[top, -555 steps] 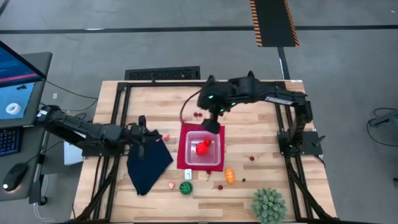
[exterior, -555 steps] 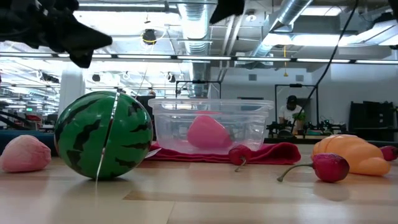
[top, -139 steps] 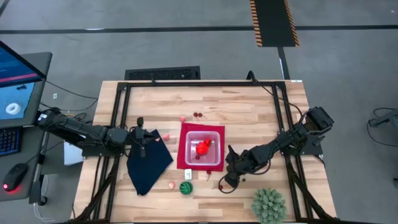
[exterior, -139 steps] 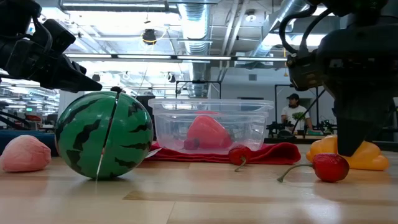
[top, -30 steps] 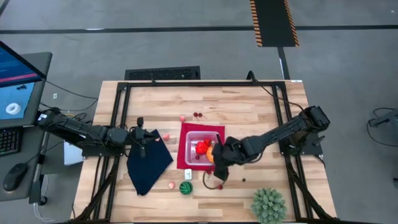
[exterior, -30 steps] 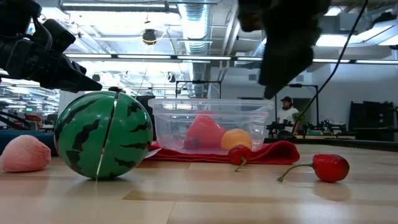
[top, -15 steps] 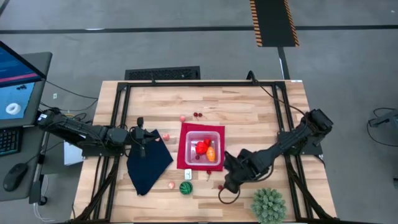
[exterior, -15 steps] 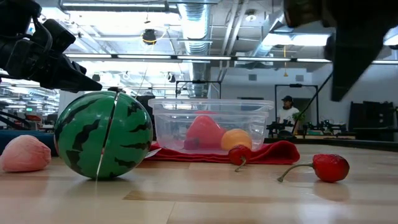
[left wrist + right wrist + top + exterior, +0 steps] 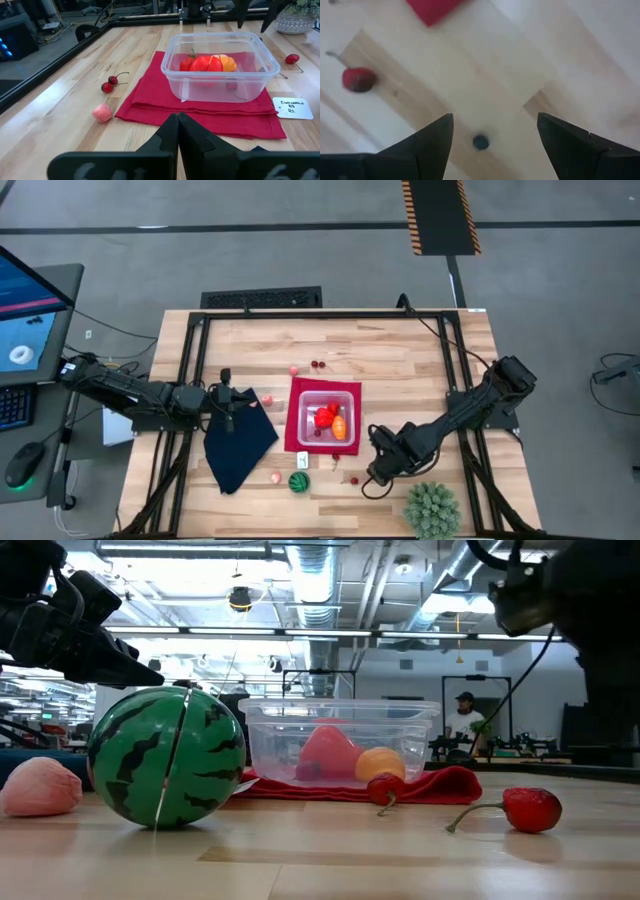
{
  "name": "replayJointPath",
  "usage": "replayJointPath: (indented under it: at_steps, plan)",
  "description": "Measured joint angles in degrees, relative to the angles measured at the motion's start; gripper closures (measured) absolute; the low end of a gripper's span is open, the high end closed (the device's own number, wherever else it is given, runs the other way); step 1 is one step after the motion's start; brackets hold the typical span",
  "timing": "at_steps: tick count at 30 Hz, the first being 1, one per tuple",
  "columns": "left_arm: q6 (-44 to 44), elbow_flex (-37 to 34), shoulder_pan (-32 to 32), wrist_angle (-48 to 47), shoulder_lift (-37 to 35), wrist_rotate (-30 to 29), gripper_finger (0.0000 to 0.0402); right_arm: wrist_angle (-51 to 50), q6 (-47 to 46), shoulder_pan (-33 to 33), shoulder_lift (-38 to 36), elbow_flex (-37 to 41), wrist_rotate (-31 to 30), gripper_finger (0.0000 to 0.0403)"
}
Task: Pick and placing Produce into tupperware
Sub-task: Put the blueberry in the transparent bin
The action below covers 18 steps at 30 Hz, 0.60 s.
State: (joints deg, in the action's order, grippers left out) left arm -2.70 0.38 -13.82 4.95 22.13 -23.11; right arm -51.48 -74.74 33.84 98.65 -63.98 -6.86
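Two claws: my right claw (image 9: pixel 378 473) hangs wide and empty over a small dark berry on the counter (image 9: pixel 420 380); my left claw (image 9: pixel 177 131) is pinched closed. Strawberry (image 9: pixel 324 417) and orange fruit (image 9: pixel 341 424) sit in the tupperware (image 9: pixel 303 402).

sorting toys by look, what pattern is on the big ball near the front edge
The ball is green with dark wavy stripes, like a watermelon; the low view shows it best.

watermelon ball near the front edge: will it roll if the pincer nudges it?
Likely yes. The ball looks round and touches the table at one small spot. Its glossy skin may slip between fingers. A seam down its face hints it is hollow, so probably light.
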Motion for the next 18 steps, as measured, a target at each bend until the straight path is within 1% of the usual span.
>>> replayJointPath:
  at_steps: [6, 10, 16, 18]
  plan:
    - [0.01, 0.0, 0.0, 0.0, -0.01, 0.02, 0.0401, 1.08, -5.1, 2.61, 0.0, 1.07, 0.64, 0.0092]
    - [0.0, -0.02, 0.0, 0.0, -0.01, 0.0, 0.0401, 1.6, -6.76, 3.79, 0.0, 1.84, 0.82, 0.0092]
    - [0.02, -0.02, 0.0, 0.0, 0.0, 0.0, 0.0401, 8.7, -6.87, 4.53, 0.0, 2.88, 0.87, 0.0092]
    - [0.02, -0.02, 0.0, 0.0, 0.0, 0.0, 0.0402, 9.09, -7.11, 4.53, 0.0, 3.26, 0.93, 0.0092]
